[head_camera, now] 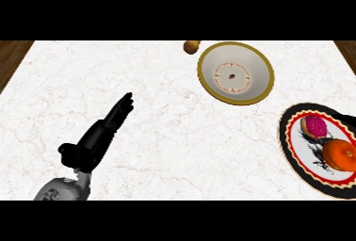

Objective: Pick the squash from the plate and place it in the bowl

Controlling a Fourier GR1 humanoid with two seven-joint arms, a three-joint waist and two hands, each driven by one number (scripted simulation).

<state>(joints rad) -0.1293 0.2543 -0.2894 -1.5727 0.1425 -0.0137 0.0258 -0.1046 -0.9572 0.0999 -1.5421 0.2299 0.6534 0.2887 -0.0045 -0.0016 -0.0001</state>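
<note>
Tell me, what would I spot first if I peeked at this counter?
Probably the bright orange squash on the black-rimmed plate at the right edge, with a pink thing beside it on the same plate. Next, the big cream bowl with a gold rim near the top, and a small brown thing just left of it. The black left hand stretches over the white marble counter at the lower left, fingers straight.

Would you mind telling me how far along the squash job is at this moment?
Nothing looks done yet: the squash lies on the plate, beside a pink item. The bowl holds nothing. Nothing is in hand either; the left hand is open over the counter, and the right hand is out of view. Picking up the squash and placing it remain.
</note>
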